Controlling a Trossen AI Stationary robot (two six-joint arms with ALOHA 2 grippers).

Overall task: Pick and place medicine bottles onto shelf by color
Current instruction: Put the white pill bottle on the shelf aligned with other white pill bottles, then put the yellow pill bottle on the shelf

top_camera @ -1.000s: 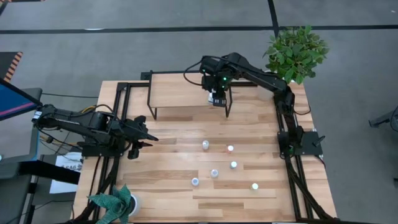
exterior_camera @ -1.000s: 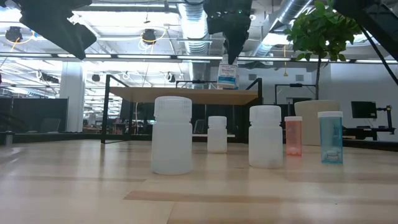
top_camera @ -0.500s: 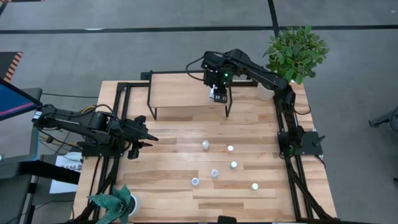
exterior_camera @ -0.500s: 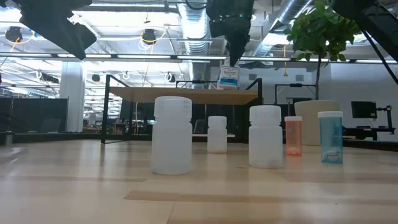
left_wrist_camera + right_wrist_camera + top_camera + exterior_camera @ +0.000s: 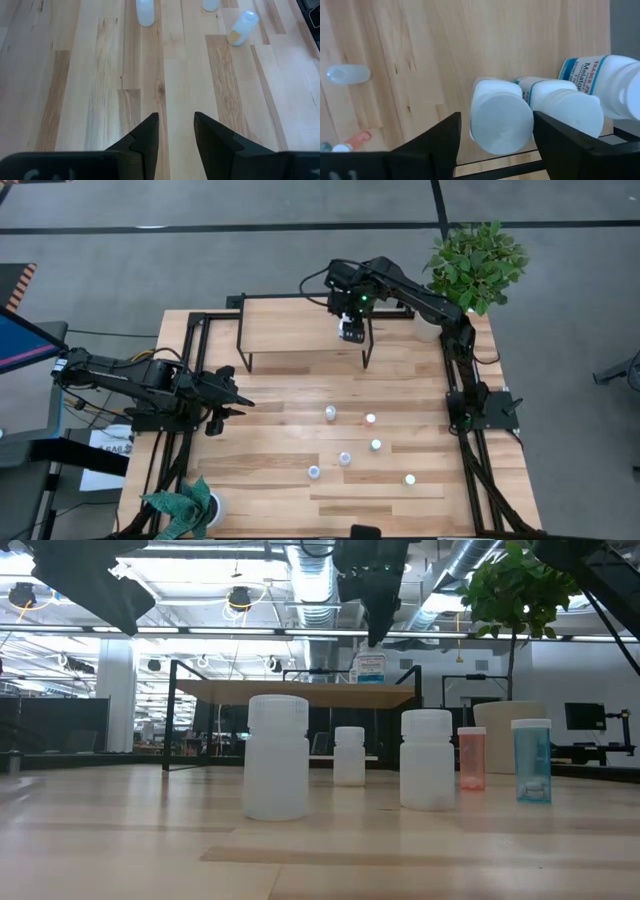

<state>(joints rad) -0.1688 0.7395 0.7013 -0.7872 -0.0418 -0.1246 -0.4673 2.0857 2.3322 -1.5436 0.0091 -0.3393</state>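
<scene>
The light-wood slatted table fills the middle of the high view. A small raised shelf on thin black legs stands on its upper part. White medicine bottles with bluish labels stand side by side on the shelf near its right end. Six small bottles stand scattered on the table's lower centre and right.

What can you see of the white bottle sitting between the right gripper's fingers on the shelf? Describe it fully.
The white bottle is small, of matt white plastic, with a round flat cap facing the wrist camera and a blue-edged label glimpsed on its side. It stands upright on the shelf, at its right end, beside two similar labelled bottles; whether they touch cannot be told. The right gripper is open: its fingers flank the bottle without pressing it.
</scene>
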